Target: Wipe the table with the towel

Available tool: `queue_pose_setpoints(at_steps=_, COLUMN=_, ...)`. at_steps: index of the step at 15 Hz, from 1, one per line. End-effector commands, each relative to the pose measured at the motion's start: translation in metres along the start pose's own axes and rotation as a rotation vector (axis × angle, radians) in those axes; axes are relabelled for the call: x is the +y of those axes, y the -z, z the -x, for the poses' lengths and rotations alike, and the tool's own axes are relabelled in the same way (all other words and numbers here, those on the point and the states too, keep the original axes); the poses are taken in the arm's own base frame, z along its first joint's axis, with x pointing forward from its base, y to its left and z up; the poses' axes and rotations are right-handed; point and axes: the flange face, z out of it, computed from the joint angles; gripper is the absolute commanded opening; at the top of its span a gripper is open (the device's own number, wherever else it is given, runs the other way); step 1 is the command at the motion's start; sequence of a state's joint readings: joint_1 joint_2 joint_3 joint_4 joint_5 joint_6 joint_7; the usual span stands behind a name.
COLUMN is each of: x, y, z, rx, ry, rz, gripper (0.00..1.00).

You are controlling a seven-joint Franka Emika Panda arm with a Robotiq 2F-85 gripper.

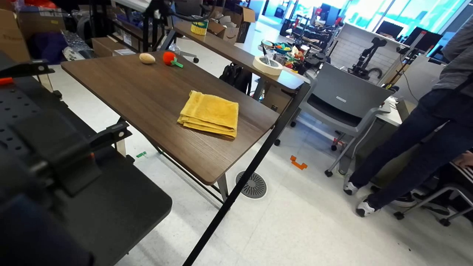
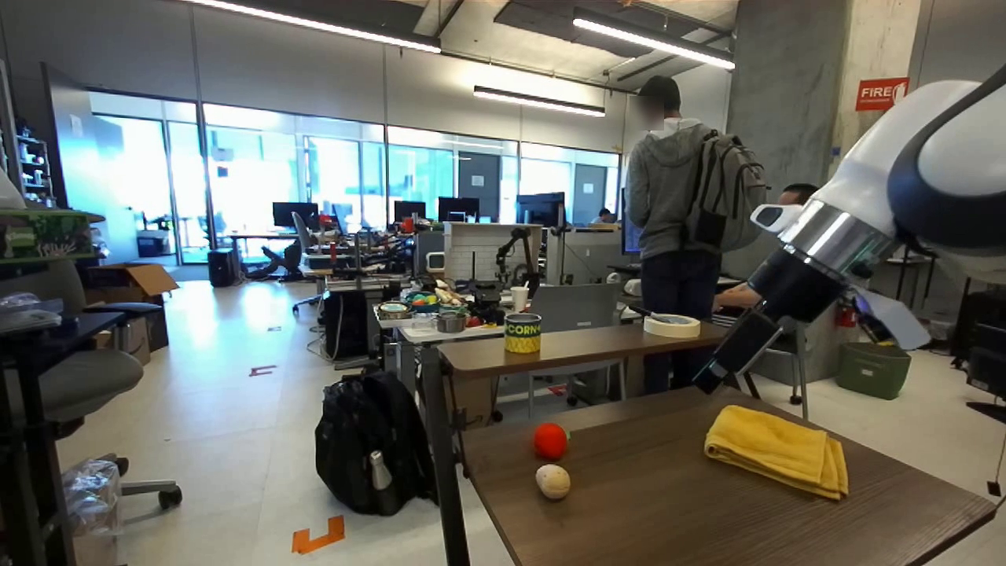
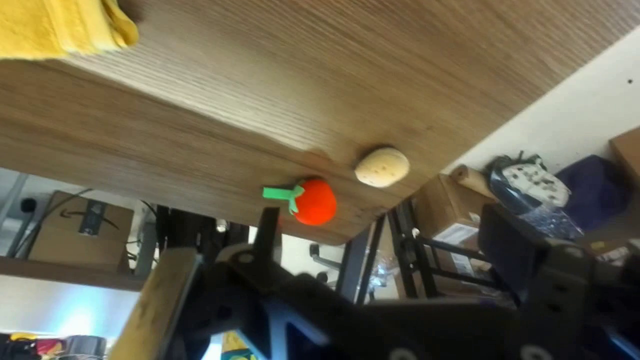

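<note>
The yellow towel lies folded, flat and in layers on the brown wood-grain table; both show in both exterior views: towel [image 1: 210,114] [image 2: 774,448], table [image 1: 144,96] [image 2: 644,503]. In the wrist view the towel [image 3: 55,30] is cut off at the upper left corner of the table top [image 3: 300,75]. My gripper [image 2: 707,379] is in the air near the table's back edge, tilted, apart from the towel. In the wrist view my gripper [image 3: 382,217] has its two fingers wide apart with nothing between them.
A red-orange ball with a green stem [image 1: 170,58] and a beige potato-like object [image 1: 147,58] lie at the table's far end. A raised shelf [image 2: 597,350] along the back holds a corn can [image 2: 523,333] and tape roll [image 2: 672,326]. A dark cart [image 1: 133,207] stands alongside.
</note>
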State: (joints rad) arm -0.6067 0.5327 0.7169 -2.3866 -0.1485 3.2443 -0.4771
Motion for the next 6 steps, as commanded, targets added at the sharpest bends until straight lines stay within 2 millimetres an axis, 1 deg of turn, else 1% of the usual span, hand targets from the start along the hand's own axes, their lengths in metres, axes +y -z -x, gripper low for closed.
queue_pose_setpoints(at_steps=1, x=-0.036, y=0.038, z=0.018, rx=0.072, ry=0.063, rz=-0.048, gripper=1.00)
queue_pose_setpoints(at_steps=2, x=-0.043, y=0.046, z=0.023, rx=0.095, ry=0.060, rz=-0.064, gripper=1.00)
queue_pose_setpoints(at_steps=3, x=-0.033, y=0.027, z=0.011, rx=0.057, ry=0.036, rz=-0.059, gripper=1.00)
queue_pose_setpoints(at_steps=4, x=-0.038, y=0.034, z=0.016, rx=0.069, ry=0.041, rz=-0.072, gripper=1.00)
queue_pose_setpoints(at_steps=6, x=-0.040, y=0.039, z=0.023, rx=0.070, ry=0.040, rz=-0.078, gripper=1.00)
